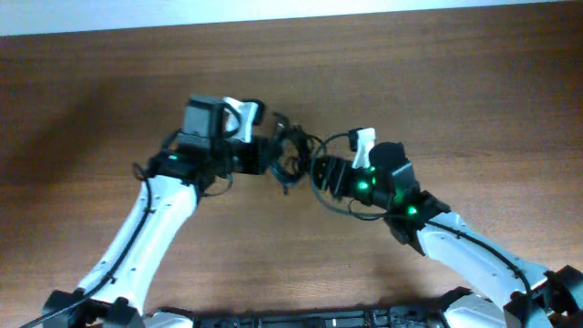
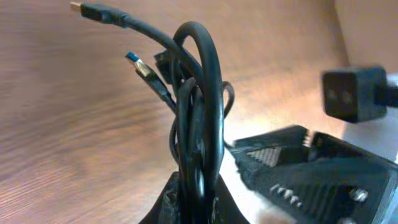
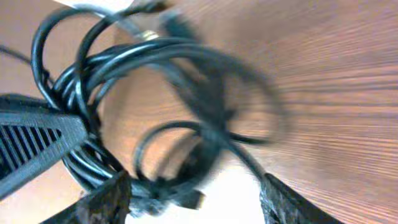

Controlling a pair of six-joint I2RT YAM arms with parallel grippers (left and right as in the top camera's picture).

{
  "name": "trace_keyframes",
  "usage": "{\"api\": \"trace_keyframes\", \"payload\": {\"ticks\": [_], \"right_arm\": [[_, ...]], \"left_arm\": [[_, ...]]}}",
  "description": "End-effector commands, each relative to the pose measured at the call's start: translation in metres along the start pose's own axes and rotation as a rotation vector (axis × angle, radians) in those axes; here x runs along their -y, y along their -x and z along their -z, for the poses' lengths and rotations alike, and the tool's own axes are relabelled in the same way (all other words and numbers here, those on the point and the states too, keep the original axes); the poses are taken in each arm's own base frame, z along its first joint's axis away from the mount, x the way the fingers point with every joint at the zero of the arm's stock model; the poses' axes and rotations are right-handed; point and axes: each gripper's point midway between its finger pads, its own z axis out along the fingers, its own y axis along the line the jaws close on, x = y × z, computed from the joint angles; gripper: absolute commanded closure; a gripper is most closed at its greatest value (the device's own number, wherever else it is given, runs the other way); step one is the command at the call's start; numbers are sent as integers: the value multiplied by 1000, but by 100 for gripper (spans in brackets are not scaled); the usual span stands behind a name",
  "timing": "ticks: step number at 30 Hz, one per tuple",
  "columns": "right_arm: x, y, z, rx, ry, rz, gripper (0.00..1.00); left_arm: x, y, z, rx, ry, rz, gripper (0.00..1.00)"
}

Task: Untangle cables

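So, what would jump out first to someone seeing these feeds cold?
The tangled bunch of thin black cables at the middle of the brown wooden table, between both arms. The left end effector clamps it upright, a blue-tipped plug sticking out; the right end effector stands open around some loops.

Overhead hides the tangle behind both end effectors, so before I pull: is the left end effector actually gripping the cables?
Observer: Yes. In the left wrist view the left end effector is shut on the cables, which rise as one bunch from between its fingers.
Operator: And the right one, closed too?
Observer: No. The right wrist view shows the right end effector open, with its fingers wide apart. Cable loops pass between them, but blur hides whether anything touches.
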Motion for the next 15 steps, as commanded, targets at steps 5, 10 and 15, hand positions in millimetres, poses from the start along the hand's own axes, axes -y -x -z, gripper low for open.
{"api": "trace_keyframes", "payload": {"ticks": [5,10,15], "right_arm": [[16,23,15,39,3,-47,32],[16,2,0,-2,-30,28,33],[41,-1,-11,43,-165,33,33]], "left_arm": [[-28,14,25,51,24,169,100],[-5,10,26,18,-104,161,100],[23,5,31,-25,-266,149,100]]}}
